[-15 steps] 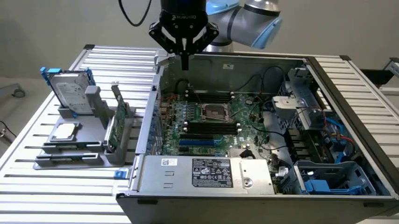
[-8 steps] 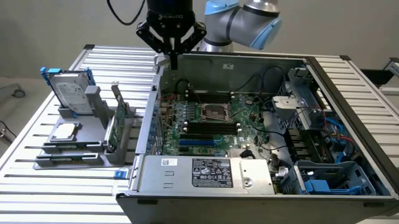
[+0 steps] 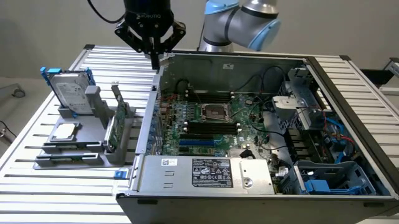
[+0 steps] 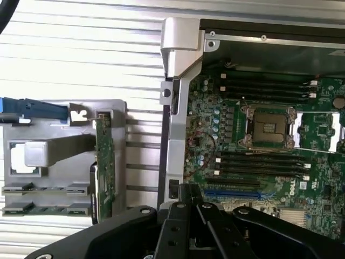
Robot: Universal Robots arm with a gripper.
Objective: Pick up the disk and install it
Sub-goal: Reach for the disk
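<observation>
The disk (image 3: 67,91), silver-grey with a white label and a blue carrier, stands upright at the back of a grey holder (image 3: 74,140) on the exterior view's left. In the wrist view the disk (image 4: 32,108) appears edge-on as a blue strip on the holder (image 4: 64,186). My black gripper (image 3: 154,60) hangs above the back left corner of the open computer case, to the right of the disk and well apart from it. Its fingers (image 4: 186,197) are shut together with nothing between them.
The open computer case (image 3: 349,107) shows its motherboard (image 3: 212,116), a power supply (image 3: 206,172) and a blue drive bay (image 3: 324,184). The holder also carries a green circuit card (image 3: 118,121) and a small silver chip (image 3: 65,132). All stand on a slatted metal table (image 3: 56,186).
</observation>
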